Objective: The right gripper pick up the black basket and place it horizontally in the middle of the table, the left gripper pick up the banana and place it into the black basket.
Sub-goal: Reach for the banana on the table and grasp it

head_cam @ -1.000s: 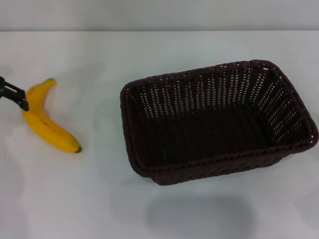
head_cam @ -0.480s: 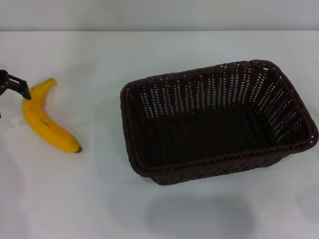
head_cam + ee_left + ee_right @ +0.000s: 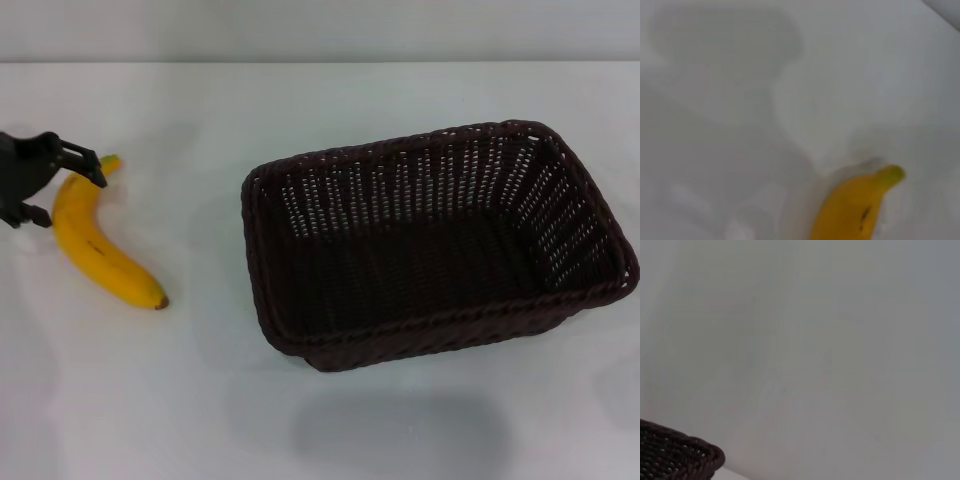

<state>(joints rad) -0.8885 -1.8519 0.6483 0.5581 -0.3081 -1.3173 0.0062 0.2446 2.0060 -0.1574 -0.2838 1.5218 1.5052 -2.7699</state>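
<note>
One white table [image 3: 200,400] fills your head view, smooth and plain, with a pale wall strip running along its far edge. On it you have two things: a banana [image 3: 95,240] on the left and the black basket [image 3: 430,240] right of centre, well apart from each other.

Your left gripper [image 3: 62,190] enters from the left edge, low over the table, at the banana's stem half. Its jaws stand apart: one black fingertip [image 3: 92,172] sits just beside the stem on the far side, the other [image 3: 35,215] lies on the near-left side of the fruit, so the upper part of the banana lies between them. You cannot tell whether either tip touches the peel.

From the claw, the banana's long axis runs toward you and to the right, ending in its dark tip; the greenish stem points away, just past the far finger. Your left wrist camera shows that stem end [image 3: 860,205] lying on the table.

The basket sits well to the right of the claw, upright, mouth open upward, long axis running left to right and slightly skewed. Your right wrist camera catches only a corner of its braided rim [image 3: 685,452].
</note>
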